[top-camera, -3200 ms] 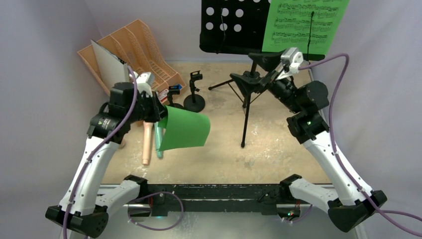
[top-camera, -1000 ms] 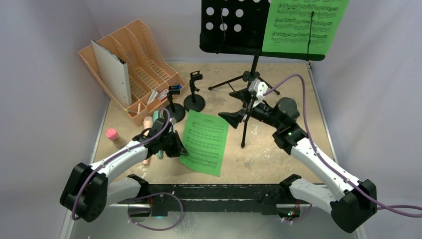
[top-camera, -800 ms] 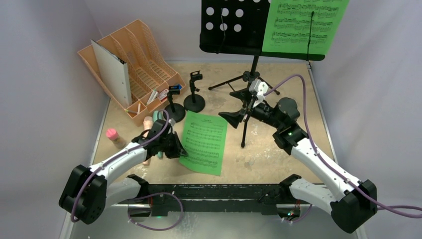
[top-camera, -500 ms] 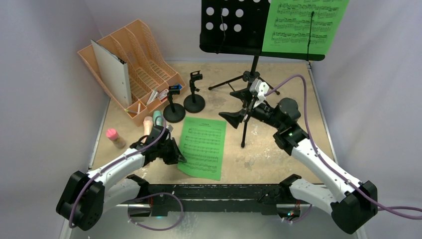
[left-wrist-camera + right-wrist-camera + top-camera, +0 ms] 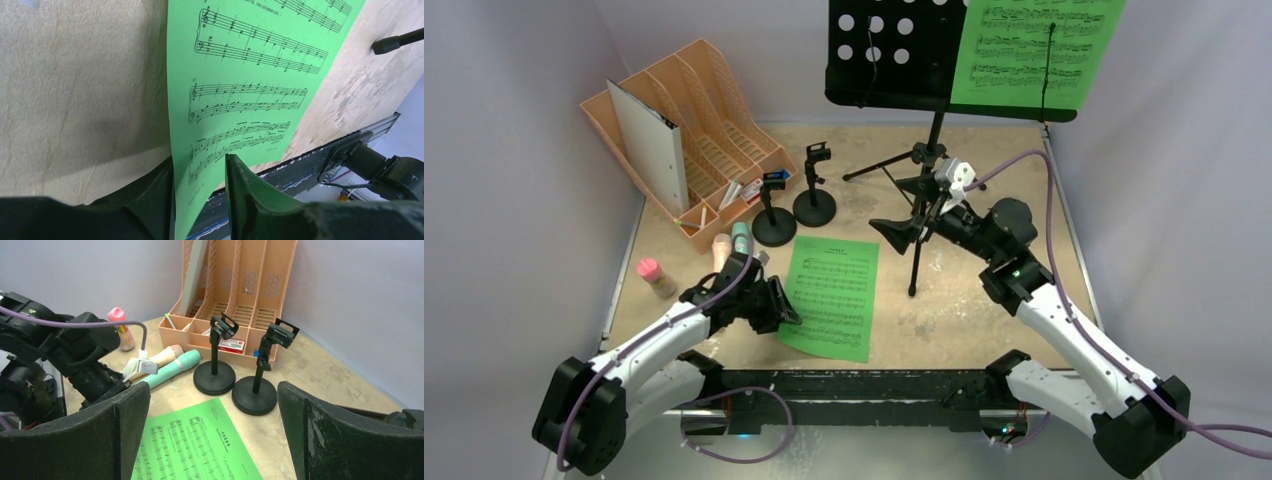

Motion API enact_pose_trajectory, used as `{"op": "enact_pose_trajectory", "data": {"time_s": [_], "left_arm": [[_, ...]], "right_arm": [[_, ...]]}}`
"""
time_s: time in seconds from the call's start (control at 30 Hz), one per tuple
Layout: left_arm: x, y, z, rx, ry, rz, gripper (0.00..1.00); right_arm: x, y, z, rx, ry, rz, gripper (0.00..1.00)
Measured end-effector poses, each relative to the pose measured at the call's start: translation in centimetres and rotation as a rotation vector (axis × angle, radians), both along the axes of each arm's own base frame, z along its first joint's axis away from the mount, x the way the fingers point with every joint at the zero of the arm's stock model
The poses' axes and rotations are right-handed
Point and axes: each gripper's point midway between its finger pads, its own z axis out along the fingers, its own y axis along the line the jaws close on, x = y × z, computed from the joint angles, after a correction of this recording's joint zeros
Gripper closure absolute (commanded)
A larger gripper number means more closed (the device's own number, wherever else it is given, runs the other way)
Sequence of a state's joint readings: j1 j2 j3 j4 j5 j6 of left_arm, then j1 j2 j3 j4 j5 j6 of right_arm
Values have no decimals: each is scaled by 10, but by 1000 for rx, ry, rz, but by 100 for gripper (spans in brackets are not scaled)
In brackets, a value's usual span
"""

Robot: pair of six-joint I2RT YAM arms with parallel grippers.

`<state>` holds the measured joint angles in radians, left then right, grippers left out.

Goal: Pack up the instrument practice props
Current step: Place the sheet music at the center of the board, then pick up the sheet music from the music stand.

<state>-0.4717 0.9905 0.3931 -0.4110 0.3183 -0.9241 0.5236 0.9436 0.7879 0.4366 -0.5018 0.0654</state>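
Observation:
One green sheet-music page (image 5: 829, 297) lies flat on the table near the front edge. My left gripper (image 5: 784, 308) is at its left edge, jaws partly open; in the left wrist view the page (image 5: 250, 75) rests against one finger (image 5: 160, 185), apart from the other. My right gripper (image 5: 894, 230) hovers wide open and empty beside the black tripod (image 5: 916, 250). The perforated music desk (image 5: 889, 55) carries a second green page (image 5: 1034, 50). Two clip poles (image 5: 774, 215) (image 5: 814, 195) stand left of the tripod. The teal microphone (image 5: 742, 240) and pink microphone (image 5: 721, 248) lie beside my left arm.
The orange file rack (image 5: 714, 120) with a grey binder (image 5: 649, 130) stands at the back left. A pink-capped bottle (image 5: 654, 275) stands near the left table edge. The right wrist view shows both poles (image 5: 214, 347) (image 5: 260, 365), the rack (image 5: 235, 285) and the page (image 5: 195, 445).
My left gripper's jaws have parted after being shut on the page, which now lies flat, slightly nearer the front. The right gripper has moved down.

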Motion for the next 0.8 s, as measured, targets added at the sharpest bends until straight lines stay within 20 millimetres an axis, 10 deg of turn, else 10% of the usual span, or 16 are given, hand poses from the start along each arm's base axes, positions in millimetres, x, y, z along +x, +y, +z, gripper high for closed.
{"op": "enact_pose_trajectory", "data": {"time_s": [0.57, 0.8], "left_arm": [[21, 13, 78, 14, -251, 35, 31], [64, 23, 161, 67, -575, 60, 17]], "right_arm": [[-17, -27, 87, 31, -20, -96, 1], [-21, -35, 127, 46, -45, -128, 1]]}}
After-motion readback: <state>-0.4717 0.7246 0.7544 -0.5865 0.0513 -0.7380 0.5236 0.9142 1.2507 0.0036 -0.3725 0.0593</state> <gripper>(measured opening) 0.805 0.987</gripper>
